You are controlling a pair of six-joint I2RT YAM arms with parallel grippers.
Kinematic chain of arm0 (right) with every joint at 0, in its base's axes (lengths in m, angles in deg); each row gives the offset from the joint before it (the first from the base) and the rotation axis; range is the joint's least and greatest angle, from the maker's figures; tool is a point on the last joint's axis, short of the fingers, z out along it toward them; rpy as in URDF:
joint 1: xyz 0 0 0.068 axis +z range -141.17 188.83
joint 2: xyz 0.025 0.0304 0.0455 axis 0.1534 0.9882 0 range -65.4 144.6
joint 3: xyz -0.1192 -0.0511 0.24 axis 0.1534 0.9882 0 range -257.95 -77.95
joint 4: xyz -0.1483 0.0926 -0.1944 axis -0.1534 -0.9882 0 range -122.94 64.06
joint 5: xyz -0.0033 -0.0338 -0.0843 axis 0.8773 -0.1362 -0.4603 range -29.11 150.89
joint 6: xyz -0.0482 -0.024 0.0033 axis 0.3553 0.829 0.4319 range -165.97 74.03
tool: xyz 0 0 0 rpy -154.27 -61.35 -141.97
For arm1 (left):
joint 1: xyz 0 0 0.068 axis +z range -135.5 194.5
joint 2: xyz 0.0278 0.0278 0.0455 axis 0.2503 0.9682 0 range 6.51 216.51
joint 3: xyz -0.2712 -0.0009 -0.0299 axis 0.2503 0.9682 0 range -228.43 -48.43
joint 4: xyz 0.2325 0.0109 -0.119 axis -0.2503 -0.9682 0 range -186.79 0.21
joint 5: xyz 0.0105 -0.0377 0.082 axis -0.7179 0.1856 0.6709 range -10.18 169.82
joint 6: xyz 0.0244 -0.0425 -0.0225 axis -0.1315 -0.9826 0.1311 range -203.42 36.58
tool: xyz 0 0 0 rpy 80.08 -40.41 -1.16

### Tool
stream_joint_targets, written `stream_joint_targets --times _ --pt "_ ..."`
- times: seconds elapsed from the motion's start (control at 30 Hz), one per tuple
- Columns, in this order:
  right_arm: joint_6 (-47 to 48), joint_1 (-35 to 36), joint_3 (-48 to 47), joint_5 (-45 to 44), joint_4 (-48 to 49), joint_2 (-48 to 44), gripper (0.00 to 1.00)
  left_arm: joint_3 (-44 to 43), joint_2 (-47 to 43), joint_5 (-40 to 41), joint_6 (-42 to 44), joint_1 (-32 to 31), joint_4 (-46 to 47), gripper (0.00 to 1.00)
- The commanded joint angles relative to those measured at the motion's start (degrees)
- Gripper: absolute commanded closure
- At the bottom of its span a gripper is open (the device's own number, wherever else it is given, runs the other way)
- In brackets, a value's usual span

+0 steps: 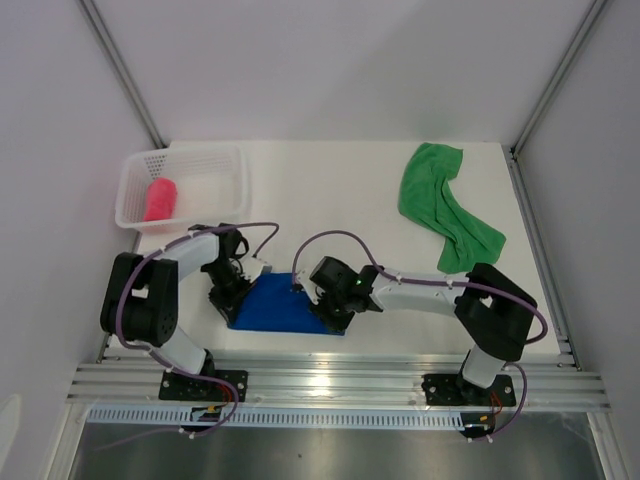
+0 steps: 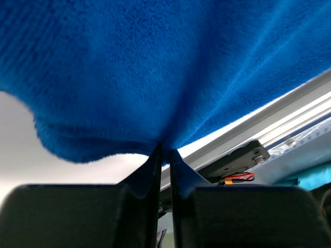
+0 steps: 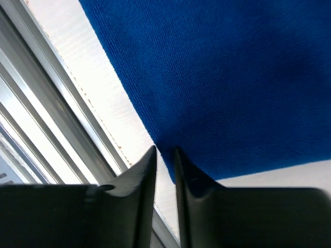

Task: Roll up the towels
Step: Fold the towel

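— Closest up, the left tool (image 2: pixel 164 150) has its tips almost together, and the blue towel (image 2: pixel 155 67) puckers down into them: it is clamped on the edge.
— And the right tool (image 3: pixel 164 151)?
— Its tips stand slightly apart at the towel's near corner. The fabric there lies flat, and I cannot tell whether it is touched.
— Where is that towel?
— On the bench (image 1: pixel 320 190), at the near edge, between both arms.
— Containers?
— One white mesh basket (image 1: pixel 190 152), far left, with the pink-red towel (image 1: pixel 160 198) rolled up inside, towards its left side. The green towel (image 1: pixel 445 205) lies crumpled at the far right, well apart from the basket.
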Motion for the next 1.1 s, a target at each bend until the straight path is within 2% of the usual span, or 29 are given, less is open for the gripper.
stream_joint_targets --times 0.0,0.03,0.07,0.37,0.43,0.53,0.7,0.87,1.07 --pt "-1.86 -0.34 0.77 3.19 0.80 1.05 0.75 0.63 0.91 2.18 1.72 0.35 0.88 0.86" --pt "-2.05 -0.52 0.95 3.37 0.89 0.44 0.73 0.54 0.56 2.36 1.81 0.35 1.14 0.83" --pt "-2.31 -0.78 1.21 3.28 1.06 -0.17 0.70 0.54 0.21 2.88 1.81 0.35 1.32 0.75" --pt "-7.49 -8.51 2.35 7.76 3.52 -13.79 0.61 -2.09 -7.25 2.10 2.60 0.35 -3.42 0.55" --pt "-11.25 -13.23 4.63 9.33 7.64 -15.20 0.61 -2.79 -8.58 1.22 3.12 0.35 -6.14 0.54" --pt "-15.57 -17.91 6.57 7.07 12.31 -14.42 0.61 -7.00 -9.20 -0.45 3.30 0.35 -9.31 0.54" --pt "-20.77 -23.72 4.65 7.94 13.80 -4.15 0.59 -11.32 -6.14 -6.34 1.29 -0.26 -8.45 0.54" --pt "-23.23 -24.52 5.08 7.68 17.76 0.17 0.59 -12.20 -0.68 -0.03 -5.47 -2.02 1.83 0.54" --pt "-25.95 -25.83 8.33 9.43 23.47 1.93 0.59 -14.13 4.41 6.56 -8.30 -3.69 10.18 0.53"
